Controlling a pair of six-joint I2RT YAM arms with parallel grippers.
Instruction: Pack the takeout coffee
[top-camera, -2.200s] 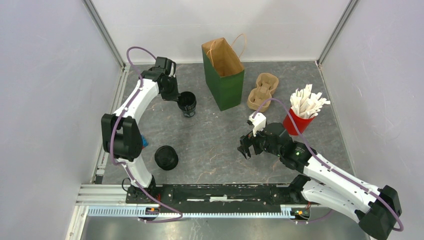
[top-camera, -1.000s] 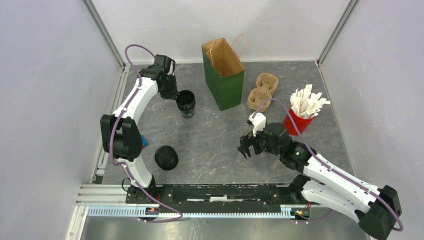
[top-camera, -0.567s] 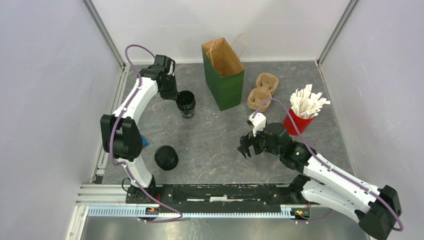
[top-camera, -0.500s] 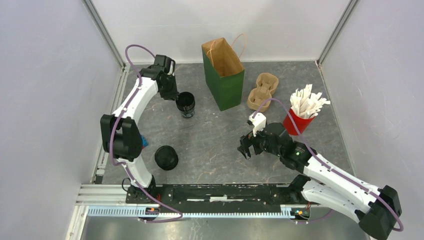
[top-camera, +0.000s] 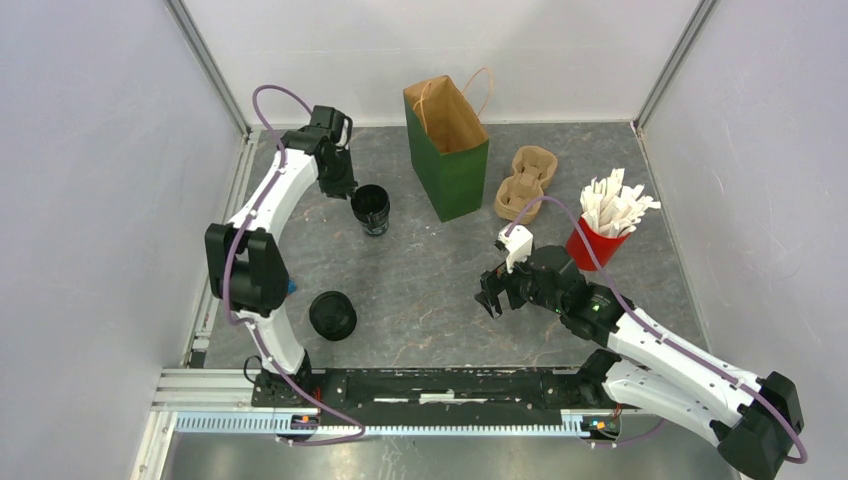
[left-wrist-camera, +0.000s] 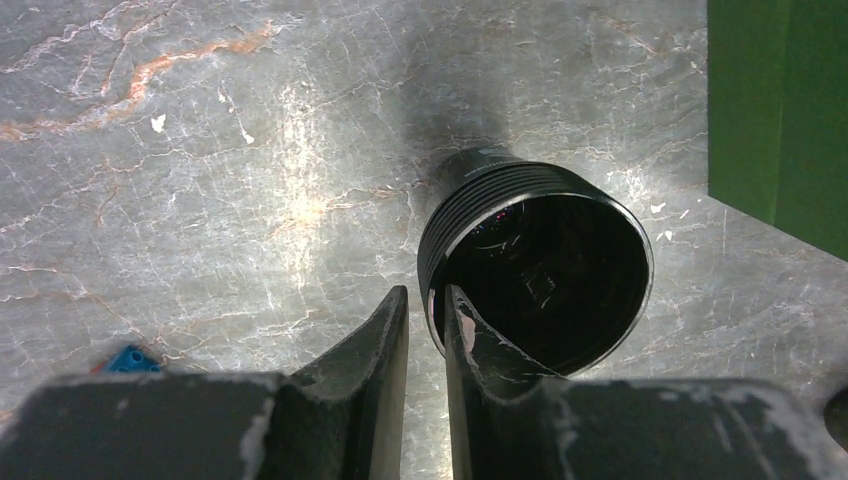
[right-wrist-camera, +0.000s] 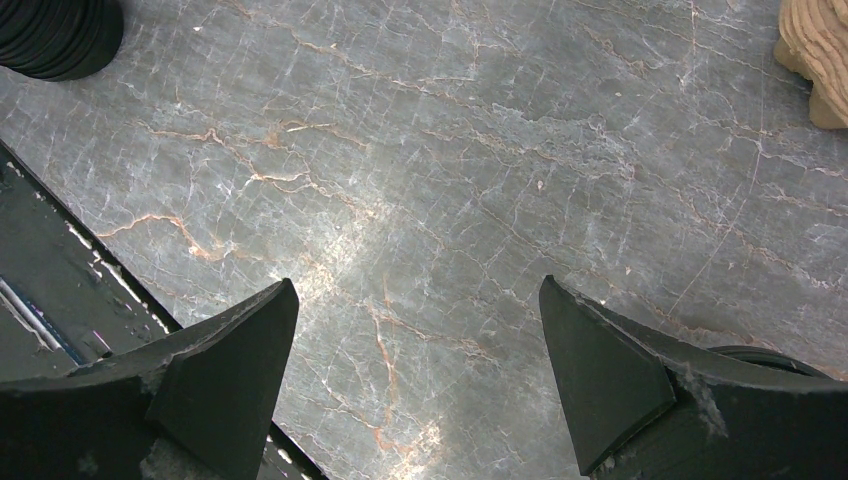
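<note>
While the left gripper (left-wrist-camera: 425, 295) stands slightly open around one wall of a stack of open black takeout cups (left-wrist-camera: 535, 255), one finger stands inside the mouth and the other outside beside the stacked rims. The stack sits just ahead of the fingertips and slightly to their right, upright, and the wrist camera looks down into its mouth. I cannot tell whether its base touches the grey tabletop (top-camera: 430, 270). It carries no lid, and its inside is too dark to show whether it holds anything.

I judge it light and thin-walled. The rim will likely flex under a hard squeeze, and a one-wall pinch lets the stack swing, so it needs a steady carry. The band of stacked rims should give the outer finger friction. That band just below the top rim looks like the soundest hold.

A second black round piece (top-camera: 332, 315), either a lidded cup or stacked lids, lies well behind this gripper, toward the arm bases. The green paper bag (top-camera: 452, 172) stands upright with its mouth open, near the stack on the gripper's right. It is taller than the stack.

The right gripper (right-wrist-camera: 418, 285) hangs spread wide over bare tabletop, holding nothing. The tan pulp carrier (top-camera: 525, 182) and the red cup of white packets (top-camera: 597, 245) stand apart from it, ahead and to its right.
</note>
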